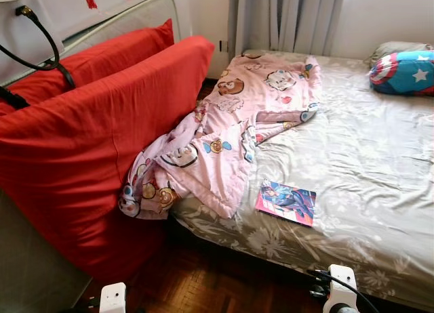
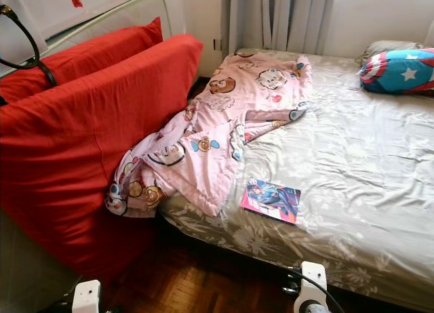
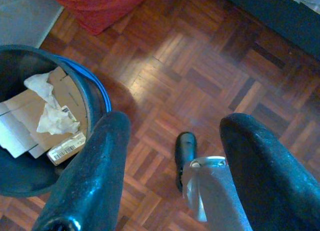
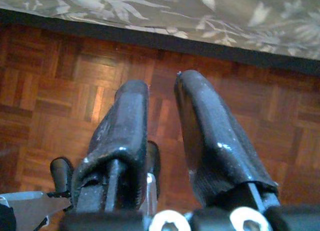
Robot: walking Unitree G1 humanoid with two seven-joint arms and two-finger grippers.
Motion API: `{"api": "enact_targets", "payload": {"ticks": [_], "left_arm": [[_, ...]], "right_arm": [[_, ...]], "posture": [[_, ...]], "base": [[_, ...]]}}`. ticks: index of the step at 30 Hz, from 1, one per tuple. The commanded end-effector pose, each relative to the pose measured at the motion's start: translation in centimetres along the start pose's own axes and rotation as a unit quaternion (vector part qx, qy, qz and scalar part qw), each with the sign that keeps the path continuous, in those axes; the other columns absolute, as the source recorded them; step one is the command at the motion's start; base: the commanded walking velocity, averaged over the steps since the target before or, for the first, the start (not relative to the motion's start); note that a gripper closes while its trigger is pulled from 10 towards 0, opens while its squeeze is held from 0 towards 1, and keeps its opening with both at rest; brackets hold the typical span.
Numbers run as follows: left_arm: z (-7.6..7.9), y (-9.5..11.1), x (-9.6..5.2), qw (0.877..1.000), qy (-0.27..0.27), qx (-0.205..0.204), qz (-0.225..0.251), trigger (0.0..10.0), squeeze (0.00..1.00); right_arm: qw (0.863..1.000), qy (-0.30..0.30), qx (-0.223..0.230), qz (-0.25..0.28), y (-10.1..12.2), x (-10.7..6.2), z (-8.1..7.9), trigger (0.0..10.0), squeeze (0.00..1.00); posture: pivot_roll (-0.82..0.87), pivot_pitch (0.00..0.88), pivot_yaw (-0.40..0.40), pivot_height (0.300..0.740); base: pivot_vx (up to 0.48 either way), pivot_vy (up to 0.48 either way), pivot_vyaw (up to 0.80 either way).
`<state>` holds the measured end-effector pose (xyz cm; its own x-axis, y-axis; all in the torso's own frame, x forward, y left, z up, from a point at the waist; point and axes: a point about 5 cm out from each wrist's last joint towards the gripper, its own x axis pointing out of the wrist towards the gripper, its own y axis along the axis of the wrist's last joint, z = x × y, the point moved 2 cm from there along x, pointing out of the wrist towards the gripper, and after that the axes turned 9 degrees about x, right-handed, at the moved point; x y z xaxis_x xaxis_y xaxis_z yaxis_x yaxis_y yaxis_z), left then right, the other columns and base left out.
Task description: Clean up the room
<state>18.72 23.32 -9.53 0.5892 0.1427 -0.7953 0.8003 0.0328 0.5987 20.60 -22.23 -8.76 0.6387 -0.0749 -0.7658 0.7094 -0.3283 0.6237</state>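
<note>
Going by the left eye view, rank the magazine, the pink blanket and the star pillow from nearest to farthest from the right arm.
1. Magazine, on the sheet near the bed's front edge.
2. Pink blanket, spilling over the bed's left side.
3. Star pillow, at the far right corner.

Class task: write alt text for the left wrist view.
Two black fingers of the left gripper hang spread above a parquet floor. Beside them stands a dark bin holding cardboard and crumpled paper.
</note>
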Motion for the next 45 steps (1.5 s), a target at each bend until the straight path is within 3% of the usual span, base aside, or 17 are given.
{"api": "enact_targets", "payload": {"ticks": [1, 30, 45], "left_arm": [[-0.25, -0.3, -0.06, 1.0, 0.002, -0.004, -0.006, 10.0, 0.0], [-0.31, -0.28, -0.06, 1.0, 0.004, 0.0, -0.006, 10.0, 0.0], [-0.38, -0.23, -0.06, 1.0, 0.006, 0.015, -0.006, 10.0, 0.0]], "right_arm": [[1.0, 0.001, 0.003, 0.003, 0.12, 0.04, -0.16, 10.0, 0.0], [1.0, 0.003, 0.002, 0.002, 0.11, 0.05, -0.19, 10.0, 0.0], [1.0, 0.004, 0.002, 0.002, 0.1, 0.04, -0.2, 10.0, 0.0]], "posture": [[-0.09, 0.013, 0.041, 0.74], [-0.09, 0.015, 0.041, 0.74], [-0.09, 0.015, 0.041, 0.74]], "base": [[0.281, 0.0, 0.0], [0.278, 0.0, 0.0], [0.0, -0.115, 0.0]]}}
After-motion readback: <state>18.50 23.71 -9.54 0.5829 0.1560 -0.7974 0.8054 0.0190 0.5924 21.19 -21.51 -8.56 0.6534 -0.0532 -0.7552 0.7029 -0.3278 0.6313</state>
